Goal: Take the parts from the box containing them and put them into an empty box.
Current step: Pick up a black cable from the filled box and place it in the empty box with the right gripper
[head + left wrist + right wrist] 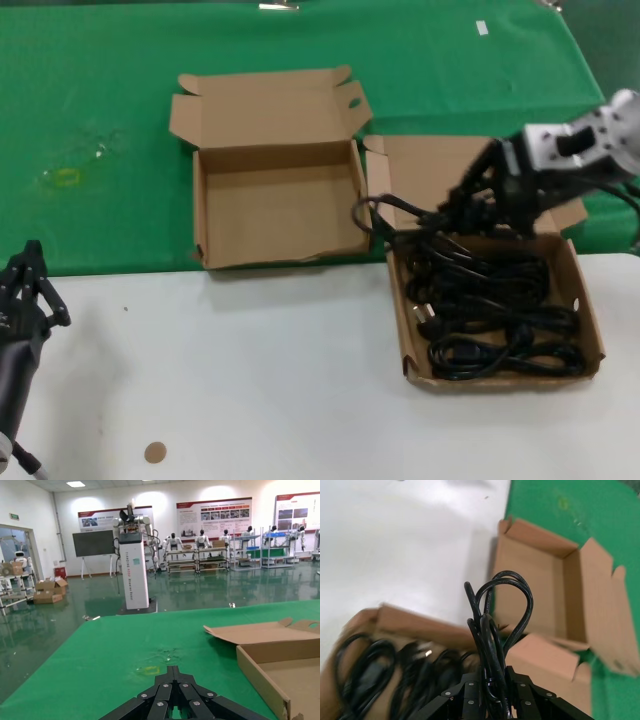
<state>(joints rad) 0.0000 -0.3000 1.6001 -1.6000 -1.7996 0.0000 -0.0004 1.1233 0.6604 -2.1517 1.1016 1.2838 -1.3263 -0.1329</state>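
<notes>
You are lifting one bundled cable [495,630] out of the full box [590,330], which is sitting on the right, straddling the edge where the white surface [250,380] meets the green cloth [120,110]. Your right claw [455,212] is clamped on the bundle over the far left part of that box, and the loops are sticking out to the left past the box wall, toward the empty box [210,230]. The empty box is lying just left of the full one, lid open at the far side, nothing inside it. More cables [500,320] are lying coiled in the full box, right beneath the one you are holding, so raise the bundle straight up first and check that no plug or loop is dragging a neighbour along. Once it is hanging free, carry it left over the shared walls with enough height to clear both rims, since a snagged loop could tip or shove either light cardboard box. Aim for the middle of the empty floor, lower until the bundle is resting, then release. Your left claw [25,285] is idling at the near left, fingers together, well apart from both boxes.
</notes>
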